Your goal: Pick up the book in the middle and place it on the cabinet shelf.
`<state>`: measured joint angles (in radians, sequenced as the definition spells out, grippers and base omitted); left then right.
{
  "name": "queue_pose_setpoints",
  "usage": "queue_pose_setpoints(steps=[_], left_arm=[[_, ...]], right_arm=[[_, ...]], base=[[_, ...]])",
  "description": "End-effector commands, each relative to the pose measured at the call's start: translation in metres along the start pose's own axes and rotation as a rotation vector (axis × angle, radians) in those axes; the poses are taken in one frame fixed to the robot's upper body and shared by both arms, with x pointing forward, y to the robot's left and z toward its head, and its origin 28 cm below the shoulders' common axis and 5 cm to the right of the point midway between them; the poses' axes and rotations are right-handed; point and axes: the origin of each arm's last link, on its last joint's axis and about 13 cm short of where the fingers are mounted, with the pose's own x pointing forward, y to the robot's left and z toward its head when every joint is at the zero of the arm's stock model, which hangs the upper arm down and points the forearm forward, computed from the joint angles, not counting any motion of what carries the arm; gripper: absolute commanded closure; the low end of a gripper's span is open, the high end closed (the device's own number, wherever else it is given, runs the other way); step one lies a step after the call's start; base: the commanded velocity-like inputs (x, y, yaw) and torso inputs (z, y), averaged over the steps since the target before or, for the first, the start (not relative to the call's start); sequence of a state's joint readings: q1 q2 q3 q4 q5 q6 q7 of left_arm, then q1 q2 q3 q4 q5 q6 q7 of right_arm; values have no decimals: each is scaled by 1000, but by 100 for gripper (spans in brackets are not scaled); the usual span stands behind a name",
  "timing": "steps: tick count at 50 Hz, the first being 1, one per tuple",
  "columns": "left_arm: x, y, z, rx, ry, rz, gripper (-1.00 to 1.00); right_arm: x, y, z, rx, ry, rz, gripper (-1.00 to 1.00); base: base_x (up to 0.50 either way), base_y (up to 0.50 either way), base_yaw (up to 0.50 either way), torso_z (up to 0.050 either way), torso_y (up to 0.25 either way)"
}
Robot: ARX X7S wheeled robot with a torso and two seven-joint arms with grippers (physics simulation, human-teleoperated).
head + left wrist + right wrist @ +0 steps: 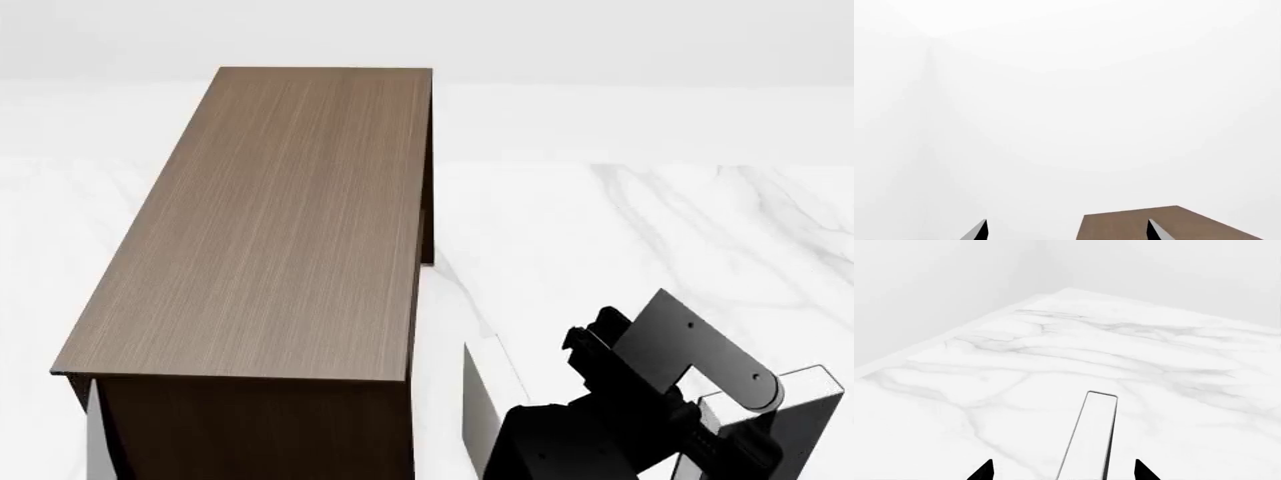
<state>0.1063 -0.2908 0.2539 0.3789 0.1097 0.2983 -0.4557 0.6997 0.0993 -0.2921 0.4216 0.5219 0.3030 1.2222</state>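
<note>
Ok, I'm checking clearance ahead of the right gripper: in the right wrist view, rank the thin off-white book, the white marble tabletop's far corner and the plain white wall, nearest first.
1. Thin off-white book: standing on edge just ahead of the right gripper, in line with its open jaws.
2. White marble tabletop, far corner: well beyond the book.
3. Plain white wall: behind that corner.

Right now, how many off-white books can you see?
1: a thin off-white book standing on the white marble table, right of the dark brown wooden cabinet. The black right arm may hide others.
</note>
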Motion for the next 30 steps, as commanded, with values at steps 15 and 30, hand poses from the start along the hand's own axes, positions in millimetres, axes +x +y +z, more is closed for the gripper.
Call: queue_pose_setpoints(steps=[15, 30], left_arm=[[1, 0, 0, 2, -7, -2, -100], [0, 0, -1, -1, -2, -9, -100]], right_arm=[[-1, -1, -11, -13, 7, 8, -100], [3, -3, -22, -37, 23, 3, -100]], base=[[0, 0, 0, 0, 0], [0, 0, 0, 0, 0]])
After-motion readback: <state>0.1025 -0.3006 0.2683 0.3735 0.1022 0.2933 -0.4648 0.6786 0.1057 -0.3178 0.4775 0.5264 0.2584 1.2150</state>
